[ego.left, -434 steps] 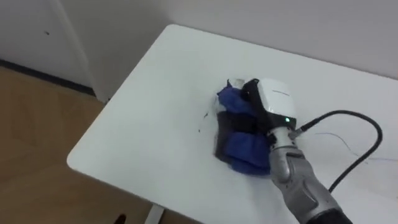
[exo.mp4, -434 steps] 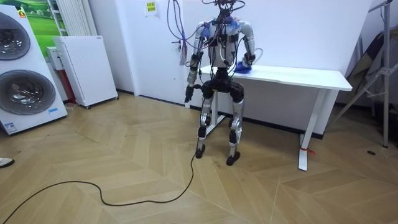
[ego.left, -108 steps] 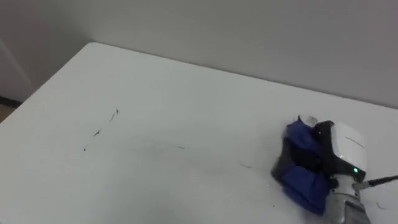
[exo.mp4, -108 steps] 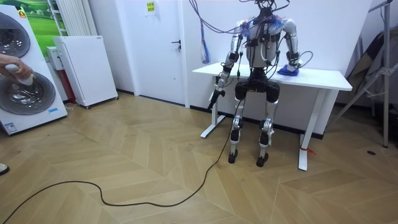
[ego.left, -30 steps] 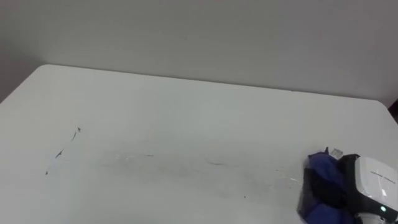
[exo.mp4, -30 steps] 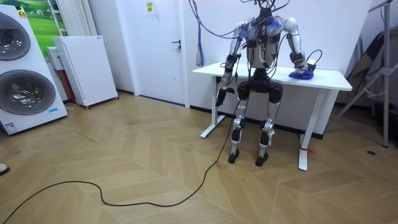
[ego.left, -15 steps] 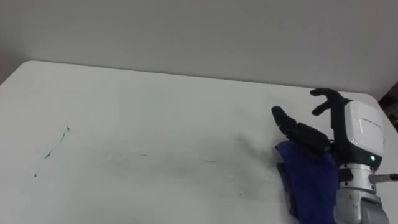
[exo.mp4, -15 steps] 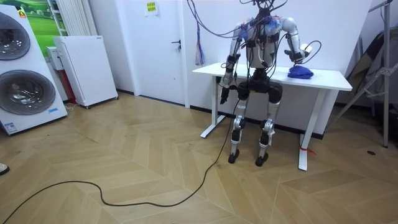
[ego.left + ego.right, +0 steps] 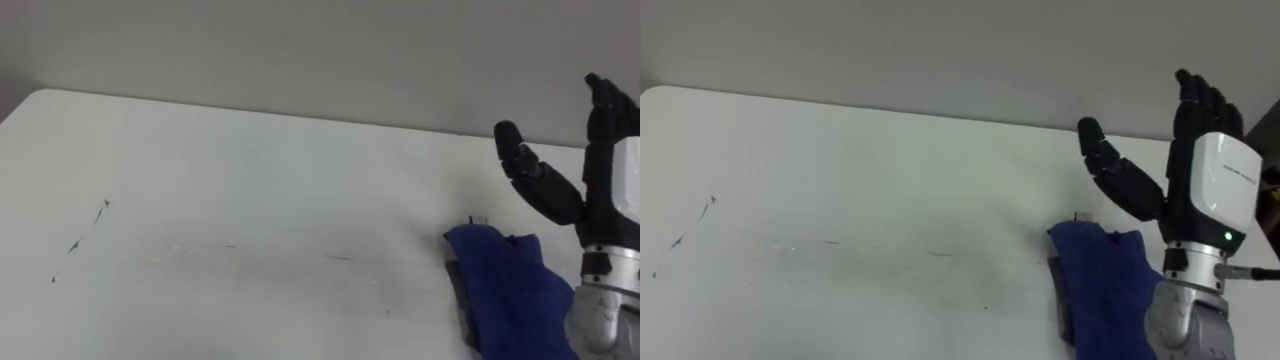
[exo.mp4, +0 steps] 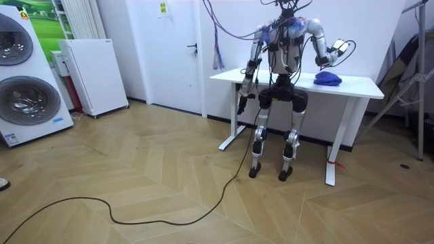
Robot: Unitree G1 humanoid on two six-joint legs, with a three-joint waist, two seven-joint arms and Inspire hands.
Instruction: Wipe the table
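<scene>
While a second ago the right hand (image 9: 1208, 190) was pressed down on the blue cloth (image 9: 1105, 278), it's now lifted clear, higher than half a second back. Fingers straight and pointing up, thumb splayed toward the robot's left, nothing held. Cloth lies loose on the white table (image 9: 250, 150), directly under and just left of the wrist, no contact with the fingers; same spot as half a second ago. Dark marks (image 9: 80, 238) sit well to the hand's left. Room view: robot stands at the table's front edge as before, left hand (image 10: 241, 106) hanging at its side.
</scene>
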